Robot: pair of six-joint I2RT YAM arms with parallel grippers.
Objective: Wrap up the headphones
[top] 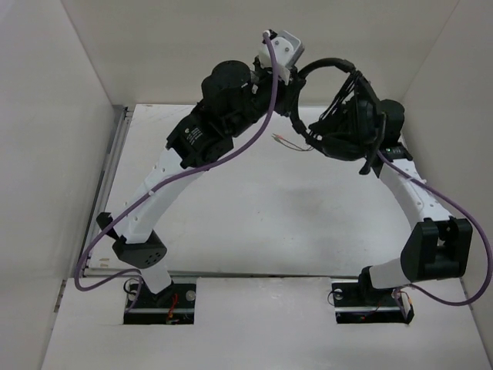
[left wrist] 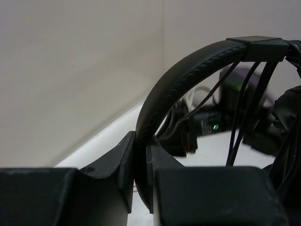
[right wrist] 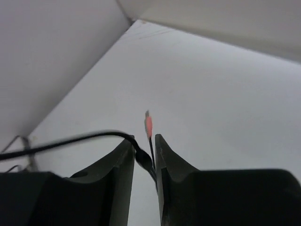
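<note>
Foremost in the left wrist view, the left gripper has its jaws clamped on the headband of the headphones. The band arches up and to the right, with thin black cable strands hanging under the arch.

Right wrist view: the right gripper has its jaws slightly parted. The cable runs through the gap without filling it, and a pink plug sits just beyond the fingertips.

Top view: the headphones are held up between both wrists above the table, and the plugs lie to the left of the earcups.
</note>
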